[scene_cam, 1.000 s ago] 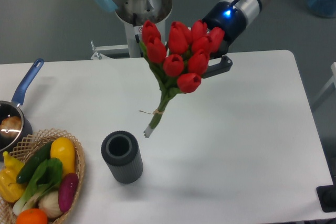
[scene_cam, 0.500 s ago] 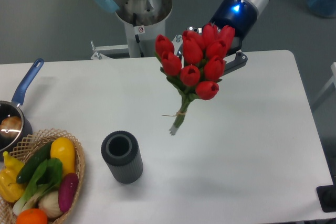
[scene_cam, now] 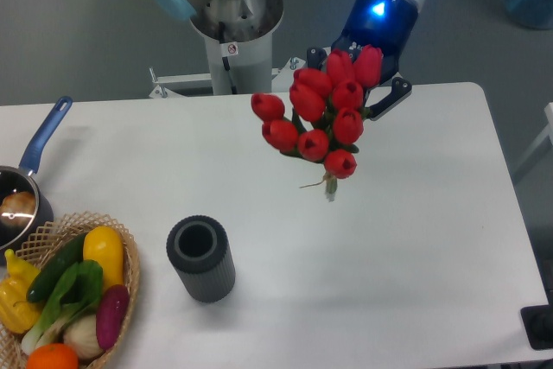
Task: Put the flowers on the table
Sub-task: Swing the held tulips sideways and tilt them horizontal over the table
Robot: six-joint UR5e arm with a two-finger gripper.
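Observation:
The flowers (scene_cam: 320,116), a bunch of red tulip buds on short green stems tied with twine, hang in the air above the white table (scene_cam: 415,239), right of its middle and toward the back. The stem ends (scene_cam: 329,187) point down, and they do not touch the tabletop. My gripper (scene_cam: 373,91) comes in from the upper right and is shut on the flowers just behind the buds. One dark finger (scene_cam: 395,95) shows at the right of the bunch; the buds hide the rest of the grip.
A dark grey ribbed vase (scene_cam: 201,258) stands upright at the front left of the flowers. A wicker basket (scene_cam: 130,252) of vegetables sits at the front left corner, with a blue-handled pan (scene_cam: 43,140) behind it. The arm's base (scene_cam: 233,15) rises behind the table's back edge.
The gripper has carried the flowers to the right and turned them. The stems, which slanted down to the left, now hang nearly straight below the buds.

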